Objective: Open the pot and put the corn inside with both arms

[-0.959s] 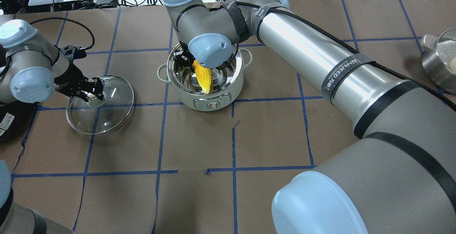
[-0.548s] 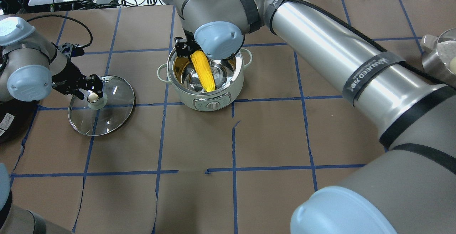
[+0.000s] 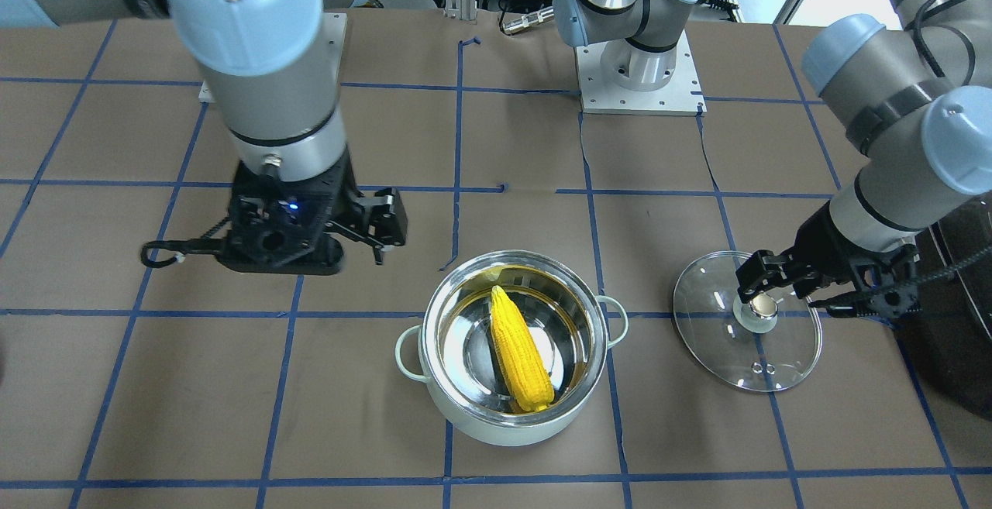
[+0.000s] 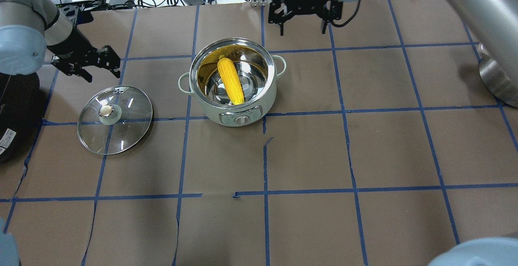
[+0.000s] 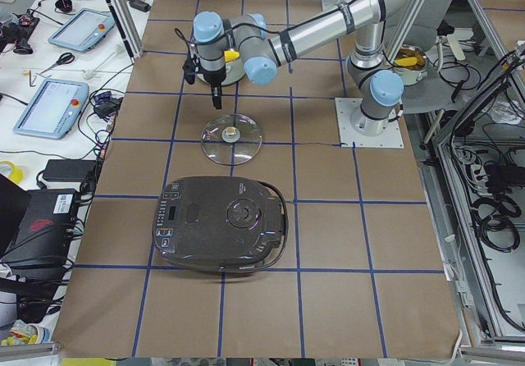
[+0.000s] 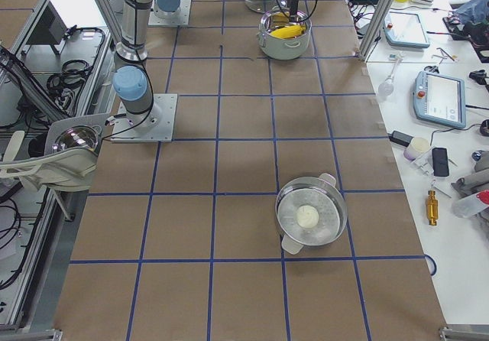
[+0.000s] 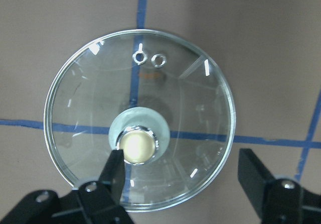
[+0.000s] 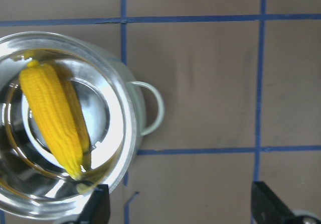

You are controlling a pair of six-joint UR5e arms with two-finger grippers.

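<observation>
Both black two-finger grippers are seen with their jaws spread wide and nothing held. In the wrist view the right gripper (image 8: 181, 206) is seen over bare table beside one loop handle of the round pale mint-green pot with the shiny steel interior (image 8: 131, 133), clear of its rim; in the overhead view this gripper (image 4: 302, 30) is shown raised near the far edge of the brown paper-covered table with blue tape lines (image 4: 307, 152). The left gripper (image 7: 184, 171) is held above the clear glass lid with the pale knob (image 7: 190, 108), with the knob seen between the two fingers, closer to one. The lid (image 4: 129, 128) is laid flat on the table on the robot's left of the pot (image 4: 210, 114), with a strip of bare table between them. A large black appliance with a handle (image 5: 221, 222) is set further out on the robot's left, and a steel bowl with a white ball (image 6: 309, 215) well apart on the robot's right. Wide bare table is left on the robot's side of the pot. The bright yellow tapered toy corn cob (image 4: 230, 80) is found inside the open pot, laid aslant across the steel bottom with its blunt end against the wall; its ribbed kernels are mirrored in the steel (image 3: 521, 350).
</observation>
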